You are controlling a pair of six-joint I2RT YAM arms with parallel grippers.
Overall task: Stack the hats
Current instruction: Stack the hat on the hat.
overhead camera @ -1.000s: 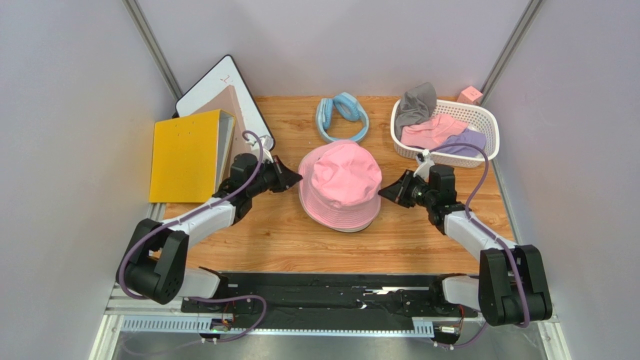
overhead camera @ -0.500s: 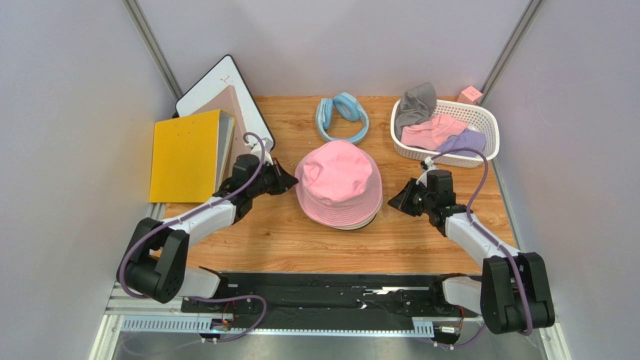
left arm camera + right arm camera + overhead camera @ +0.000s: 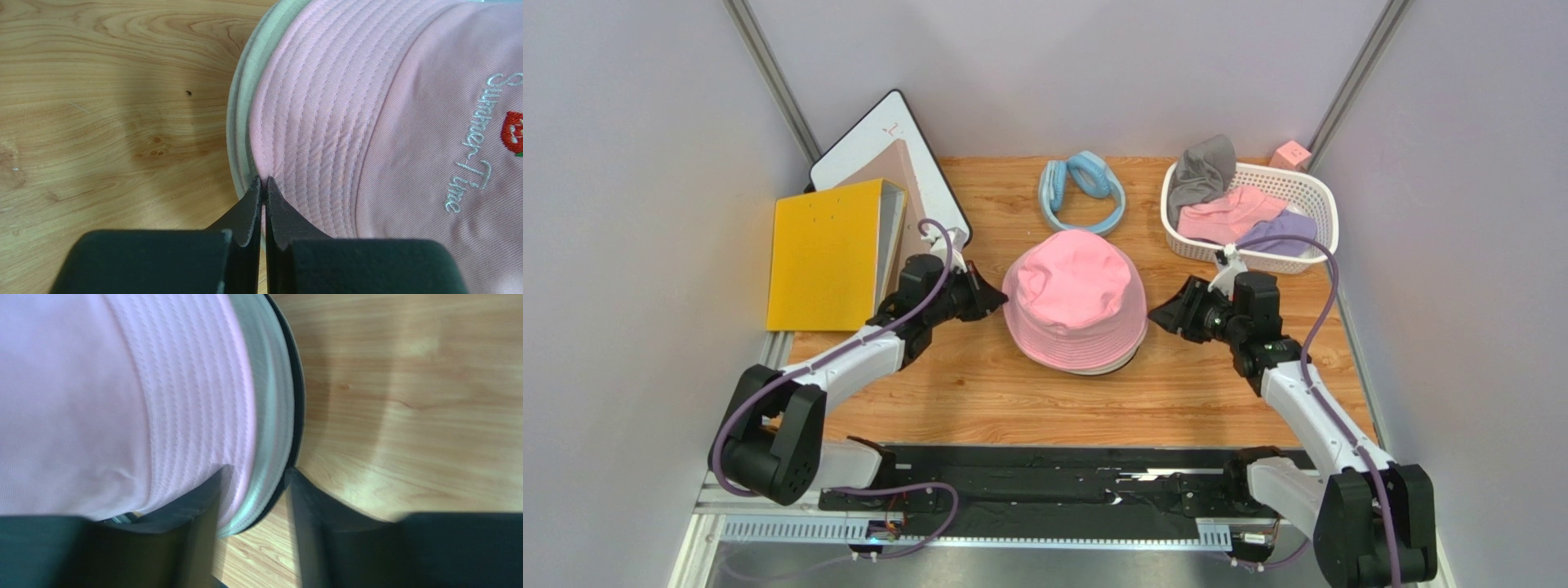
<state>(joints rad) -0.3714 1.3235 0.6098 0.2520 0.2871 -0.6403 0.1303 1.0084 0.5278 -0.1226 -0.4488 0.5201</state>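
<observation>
Two grippers flank the pink hat (image 3: 1075,294) in the overhead view, the left gripper (image 3: 994,300) at its left brim and the right gripper (image 3: 1156,319) at its right brim. I take that opposed placement as a way to keep the soft brim level instead of folding. The hat sits crown up in the middle of the table (image 3: 989,380), over a paler brim, so I judge it has landed on the pile. A grey cloth (image 3: 1201,165) and a lavender cloth lie with a pink one in the white basket (image 3: 1320,196) at the far right, nearer my right arm.

On the left wrist camera, the fingers are pressed together with the pink brim's edge nipped between their tips, just where it overlaps the pale hat (image 3: 236,122) underneath.

On the right wrist camera, the jaws stand partly apart astride the pile's edge. The pink brim, the pale brim and the rim of a black hat (image 3: 299,416) pass between them, and nothing is clamped.

My next concern is closing the right gripper on the edge without dragging the brim off centre.
</observation>
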